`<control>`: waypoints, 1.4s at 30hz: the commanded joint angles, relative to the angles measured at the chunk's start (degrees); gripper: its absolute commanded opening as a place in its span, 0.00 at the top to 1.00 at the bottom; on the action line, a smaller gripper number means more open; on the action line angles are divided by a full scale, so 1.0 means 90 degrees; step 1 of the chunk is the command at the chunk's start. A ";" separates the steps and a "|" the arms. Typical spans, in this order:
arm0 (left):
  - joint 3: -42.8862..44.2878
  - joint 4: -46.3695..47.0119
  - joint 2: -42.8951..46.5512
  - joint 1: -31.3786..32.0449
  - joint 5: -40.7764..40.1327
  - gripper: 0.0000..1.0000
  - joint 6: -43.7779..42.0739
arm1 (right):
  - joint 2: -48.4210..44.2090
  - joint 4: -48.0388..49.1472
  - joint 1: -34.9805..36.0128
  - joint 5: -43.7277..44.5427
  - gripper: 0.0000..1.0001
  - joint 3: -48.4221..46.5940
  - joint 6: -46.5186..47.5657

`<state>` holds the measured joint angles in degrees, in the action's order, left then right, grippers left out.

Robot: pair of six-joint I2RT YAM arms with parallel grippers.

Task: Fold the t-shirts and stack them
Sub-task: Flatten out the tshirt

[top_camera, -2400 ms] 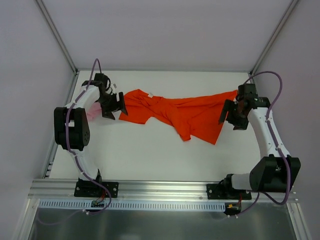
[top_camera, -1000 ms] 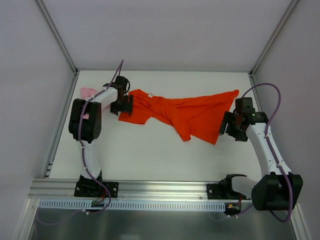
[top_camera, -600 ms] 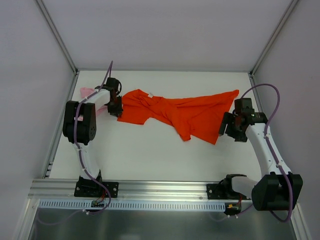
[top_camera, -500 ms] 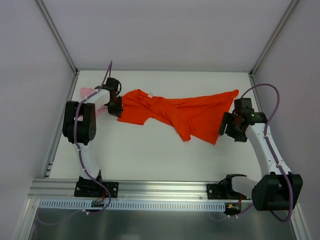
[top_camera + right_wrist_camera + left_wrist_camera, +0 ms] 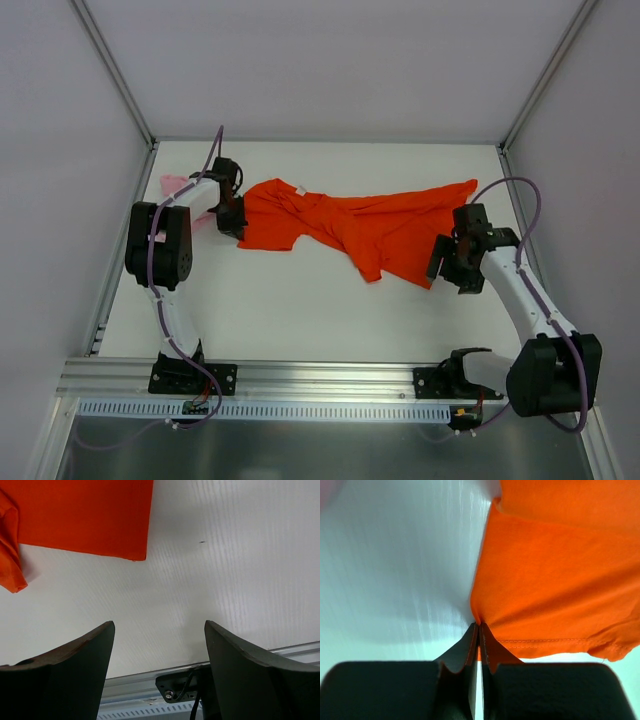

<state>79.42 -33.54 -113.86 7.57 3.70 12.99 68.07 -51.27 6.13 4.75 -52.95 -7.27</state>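
Note:
The orange-red t-shirt (image 5: 350,225) lies crumpled and stretched across the middle of the white table. My left gripper (image 5: 235,222) is shut on its left edge. In the left wrist view the fingertips (image 5: 479,626) meet with a pinch of orange cloth (image 5: 555,580) between them, just above the hem. The pink t-shirt (image 5: 177,185) is a small heap at the far left, partly behind my left forearm. My right gripper (image 5: 447,268) stands open beside the shirt's lower right corner. Its wrist view shows bare table between the fingers (image 5: 159,625), with the orange corner (image 5: 80,515) ahead and left.
An aluminium rail (image 5: 330,385) runs along the near edge and carries both arm bases; it also shows in the right wrist view as a rail (image 5: 140,687). Pale walls and slanted frame posts (image 5: 115,70) enclose the table on three sides.
My left gripper has closed on the orange shirt's left edge. The right arm has moved left and nearer, towards the shirt's lower right corner, still open.

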 commanded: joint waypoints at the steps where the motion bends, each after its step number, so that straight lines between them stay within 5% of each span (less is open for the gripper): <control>1: 0.0082 -0.0756 0.0278 0.0076 0.0350 1.00 0.0255 | 0.0160 0.0207 0.0295 0.0067 0.23 0.0258 -0.0608; 17: 0.0258 -0.0834 0.0631 0.0067 0.0506 1.00 0.0295 | 0.2221 0.1487 0.0637 0.0800 0.23 0.0044 -0.1311; 42: 0.0024 -0.0687 0.0855 0.0067 0.0419 1.00 -0.0301 | 0.2260 0.2503 0.0706 0.0858 0.21 0.0014 -0.1712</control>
<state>78.54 -38.09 -106.30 7.90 7.05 12.38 88.51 -31.18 12.23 10.35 -53.43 -19.59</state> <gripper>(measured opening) 0.008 0.790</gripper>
